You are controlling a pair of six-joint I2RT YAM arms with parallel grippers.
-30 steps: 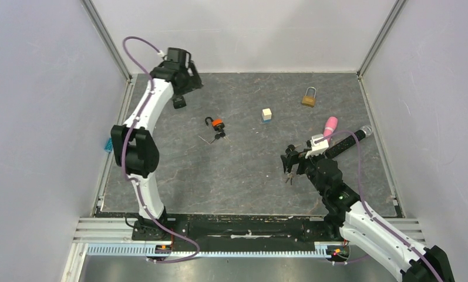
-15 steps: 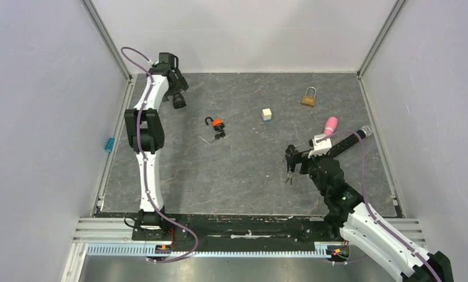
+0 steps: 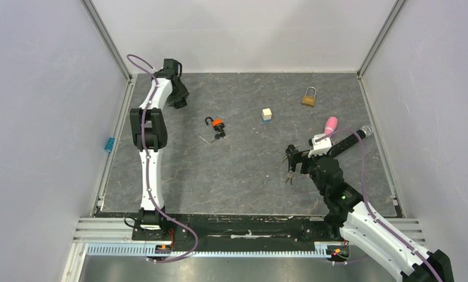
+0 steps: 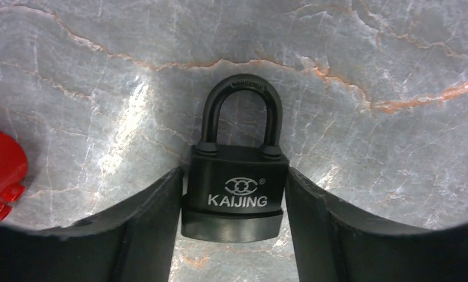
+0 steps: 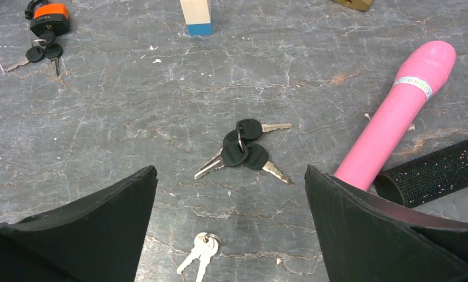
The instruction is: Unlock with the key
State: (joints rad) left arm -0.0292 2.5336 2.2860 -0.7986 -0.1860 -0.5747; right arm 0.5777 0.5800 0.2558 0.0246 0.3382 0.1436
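Weight, stiffness and smooth sides are judged of the black padlock [image 4: 236, 194], at 11 o'clock on the table [image 3: 249, 176], so its flat body is best pinched. It is flanked closely by the part-open left gripper [image 4: 234, 176], a firm grip not discernible; the right gripper [image 5: 230, 170] is spread wide, empty, over the key bunch [image 5: 243, 147].

The left arm [image 3: 151, 123] is stretching far out toward the back-left corner of the table [image 3: 249, 176]. Its wrist is bending down, so the jaws are pointing at the surface and standing partway apart. The right arm [image 3: 337, 191] is reaching forward low on its own side, elbow bent and wrist tilting down. Its jaws are standing wide apart.
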